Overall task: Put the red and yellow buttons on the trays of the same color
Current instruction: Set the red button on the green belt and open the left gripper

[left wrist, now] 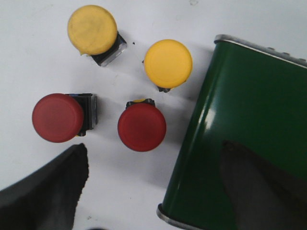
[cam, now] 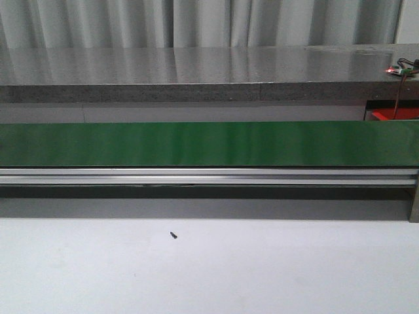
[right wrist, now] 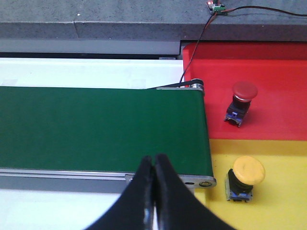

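Observation:
In the left wrist view two yellow buttons [left wrist: 92, 29] [left wrist: 168, 63] and two red buttons [left wrist: 58, 117] [left wrist: 142, 127] stand on the white table beside the end of the green conveyor belt [left wrist: 249, 120]. My left gripper [left wrist: 153, 184] is open and empty above them, one finger [left wrist: 45, 196] near the red buttons, the other over the belt. In the right wrist view a red button [right wrist: 241, 98] stands on the red tray [right wrist: 268, 62] and a yellow button [right wrist: 244, 178] on the yellow tray [right wrist: 278, 206]. My right gripper [right wrist: 154, 165] is shut and empty over the belt's end.
The green conveyor belt [cam: 209, 144] runs across the front view on an aluminium rail, with a grey stone counter [cam: 196, 69] behind it. A small dark screw [cam: 174, 234] lies on the white table. A circuit board with wires [right wrist: 216, 8] sits on the counter behind the red tray.

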`<act>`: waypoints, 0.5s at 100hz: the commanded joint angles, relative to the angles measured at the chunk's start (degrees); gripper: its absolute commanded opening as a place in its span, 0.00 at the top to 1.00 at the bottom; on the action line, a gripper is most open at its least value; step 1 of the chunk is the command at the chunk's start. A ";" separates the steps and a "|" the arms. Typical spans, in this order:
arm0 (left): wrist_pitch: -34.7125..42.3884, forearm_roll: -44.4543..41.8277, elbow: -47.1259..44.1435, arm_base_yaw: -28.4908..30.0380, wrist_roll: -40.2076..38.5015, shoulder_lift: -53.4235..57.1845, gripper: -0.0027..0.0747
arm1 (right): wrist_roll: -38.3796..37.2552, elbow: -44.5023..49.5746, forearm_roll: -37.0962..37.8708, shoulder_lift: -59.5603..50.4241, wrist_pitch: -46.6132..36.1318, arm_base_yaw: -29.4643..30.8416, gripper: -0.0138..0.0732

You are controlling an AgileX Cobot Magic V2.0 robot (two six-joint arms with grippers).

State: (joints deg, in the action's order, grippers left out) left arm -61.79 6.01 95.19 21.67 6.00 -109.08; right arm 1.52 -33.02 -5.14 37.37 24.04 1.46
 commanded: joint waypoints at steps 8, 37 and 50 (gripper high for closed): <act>4.65 0.04 1.32 0.03 -0.72 0.15 0.25 | 0.44 -1.58 0.54 -0.18 -4.16 -0.02 0.92; 5.47 -0.25 1.32 0.03 -1.00 -3.92 0.25 | 0.44 -1.58 0.54 -0.18 -4.16 -0.02 0.92; 6.82 -0.55 1.32 0.03 -1.08 -4.30 0.25 | 0.44 -1.58 0.54 -0.18 -4.16 -0.02 0.92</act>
State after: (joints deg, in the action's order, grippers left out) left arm -57.46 5.41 95.05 21.67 5.59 -116.38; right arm 1.52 -33.02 -5.14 37.37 24.04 1.46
